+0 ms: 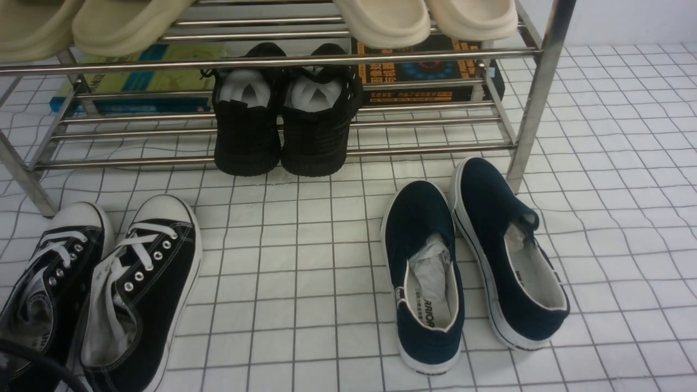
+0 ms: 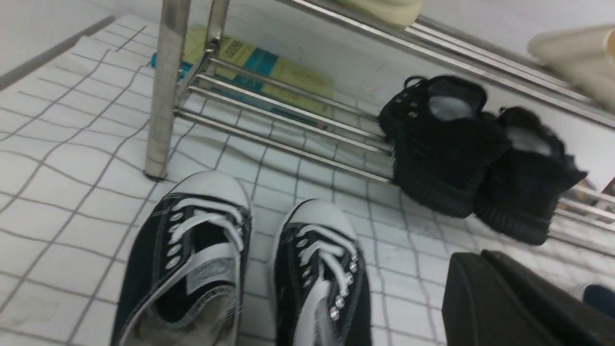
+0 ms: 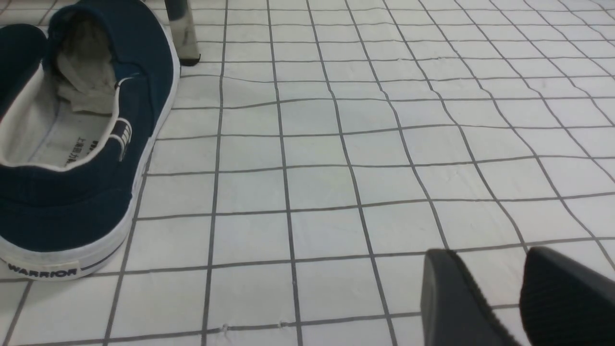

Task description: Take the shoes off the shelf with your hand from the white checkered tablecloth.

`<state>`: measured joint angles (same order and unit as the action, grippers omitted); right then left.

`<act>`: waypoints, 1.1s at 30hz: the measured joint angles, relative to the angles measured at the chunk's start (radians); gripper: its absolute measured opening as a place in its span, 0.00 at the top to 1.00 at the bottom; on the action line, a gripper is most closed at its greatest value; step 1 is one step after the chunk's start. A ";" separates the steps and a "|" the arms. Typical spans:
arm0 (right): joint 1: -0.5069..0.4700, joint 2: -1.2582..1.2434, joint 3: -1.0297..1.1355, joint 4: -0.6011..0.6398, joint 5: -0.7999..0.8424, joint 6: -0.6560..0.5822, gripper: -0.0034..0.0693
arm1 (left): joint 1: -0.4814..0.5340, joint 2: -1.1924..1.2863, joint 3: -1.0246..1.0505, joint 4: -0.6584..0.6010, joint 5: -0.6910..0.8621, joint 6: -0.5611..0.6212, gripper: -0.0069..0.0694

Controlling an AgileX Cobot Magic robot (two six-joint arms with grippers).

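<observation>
The shoes, a pair of black canvas sneakers (image 1: 103, 288) with white laces and white toe caps, lie side by side on the white checkered tablecloth (image 1: 305, 261) at the front left, in front of the chrome shelf (image 1: 272, 54). The left wrist view has them (image 2: 245, 269) close below the camera, toes toward a shelf leg (image 2: 163, 91). My left gripper (image 2: 485, 262) hangs to their right with its two fingers pressed together and nothing between them. My right gripper (image 3: 499, 269) hovers over bare cloth, its fingers apart and empty. Neither gripper shows in the front view.
All-black knit shoes (image 1: 283, 120) sit on the shelf's lower bars, cream slippers (image 1: 425, 19) on the upper tier, books (image 1: 141, 81) behind. Navy slip-ons (image 1: 468, 261) lie on the cloth at the right, beside the right shelf leg (image 1: 536, 98).
</observation>
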<state>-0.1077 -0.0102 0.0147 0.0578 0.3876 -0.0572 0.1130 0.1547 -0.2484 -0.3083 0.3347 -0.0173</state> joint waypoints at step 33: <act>0.000 0.000 0.000 0.000 0.000 0.000 0.62 | -0.086 -0.167 0.275 0.460 0.036 -0.282 0.85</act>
<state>-0.1077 -0.0102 0.0147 0.0578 0.3876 -0.0572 0.0266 -0.0128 0.0271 0.1517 0.3706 -0.2991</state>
